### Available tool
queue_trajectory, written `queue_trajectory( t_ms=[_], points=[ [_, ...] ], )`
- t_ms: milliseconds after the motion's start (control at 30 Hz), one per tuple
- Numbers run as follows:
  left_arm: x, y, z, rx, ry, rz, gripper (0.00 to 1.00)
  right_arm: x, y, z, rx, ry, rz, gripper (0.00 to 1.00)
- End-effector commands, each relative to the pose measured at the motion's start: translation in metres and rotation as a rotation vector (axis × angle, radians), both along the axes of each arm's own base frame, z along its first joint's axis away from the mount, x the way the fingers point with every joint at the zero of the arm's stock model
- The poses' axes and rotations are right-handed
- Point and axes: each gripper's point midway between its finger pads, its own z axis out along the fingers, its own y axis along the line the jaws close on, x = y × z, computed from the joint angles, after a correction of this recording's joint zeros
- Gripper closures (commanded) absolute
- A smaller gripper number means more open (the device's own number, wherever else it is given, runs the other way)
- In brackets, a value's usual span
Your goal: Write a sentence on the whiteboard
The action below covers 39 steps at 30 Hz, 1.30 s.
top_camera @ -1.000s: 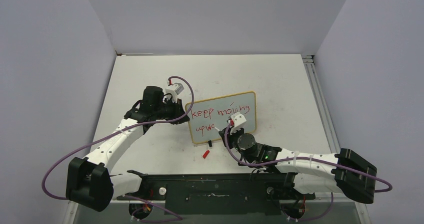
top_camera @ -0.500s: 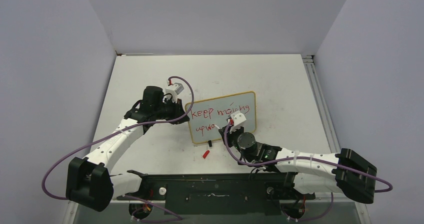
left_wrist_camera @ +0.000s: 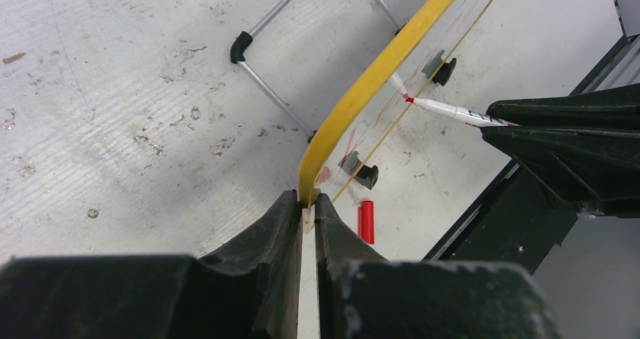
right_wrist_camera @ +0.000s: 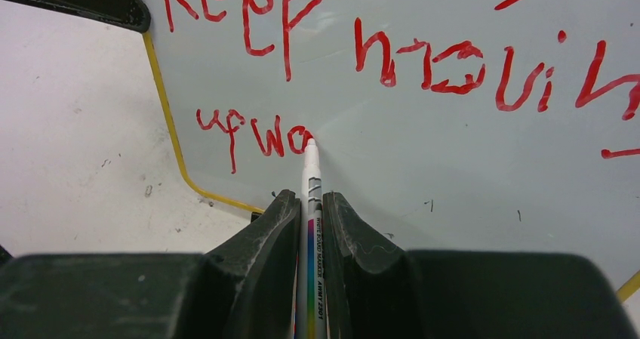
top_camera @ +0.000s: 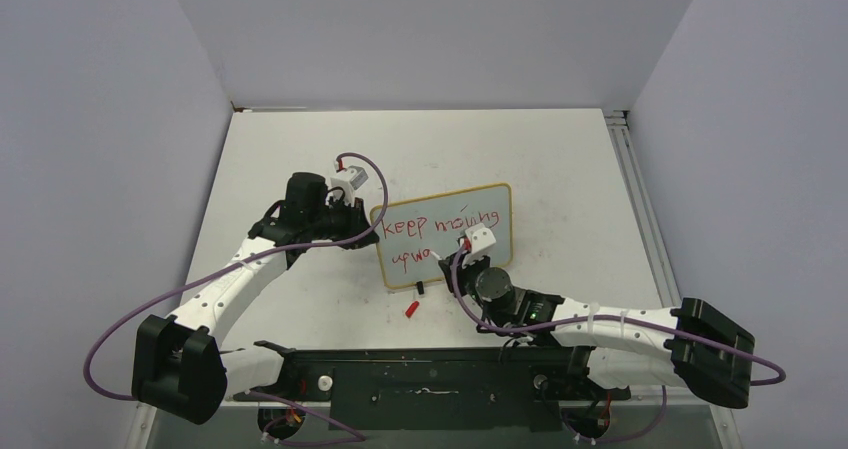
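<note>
My right pincer [right_wrist_camera: 308, 201] has barely moved, pinching the marker [right_wrist_camera: 310, 174]; its tip touches the whiteboard [right_wrist_camera: 453, 173], propped mid-worktop, beside the fresh fourth letter of the sentence's [right_wrist_camera: 286, 37] lower line. My left pincer [left_wrist_camera: 308, 203] is clamped on the yellow frame edge. If I press too hard, I judge the board could twist or skid and smear the stroke

The whiteboard [right_wrist_camera: 453, 165] carries the sentence [right_wrist_camera: 285, 37] in red: 1st line "keep moving", 2nd line only "upwo". Print on the marker [right_wrist_camera: 311, 195] barrel is too small to read.
</note>
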Motion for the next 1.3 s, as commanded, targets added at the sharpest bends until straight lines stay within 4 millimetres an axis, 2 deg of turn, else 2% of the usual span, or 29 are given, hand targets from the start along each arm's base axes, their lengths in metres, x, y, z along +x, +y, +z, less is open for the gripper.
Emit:
queue_trajectory(
  t_ms=[0,267,600,967,1267],
  points=[
    [0.003,-0.005,0.010,-0.020,-0.020,-0.017,1.00,0.005,-0.016,-0.007,-0.010,0.001,-0.080,0.95],
    [0.003,-0.005,0.009,-0.017,-0.020,-0.015,1.00,0.000,-0.022,-0.021,-0.028,0.024,-0.092,0.95],
    [0.003,-0.004,0.010,-0.013,-0.027,-0.010,1.00,-0.004,-0.023,-0.023,-0.032,0.026,-0.095,0.95],
    [0.006,-0.002,0.009,-0.002,-0.027,-0.002,1.00,-0.012,-0.011,0.022,0.021,-0.029,-0.034,0.95],
    [0.005,-0.001,0.010,0.001,-0.033,-0.008,1.00,-0.016,-0.010,0.045,0.034,-0.043,0.007,0.95]
  ],
)
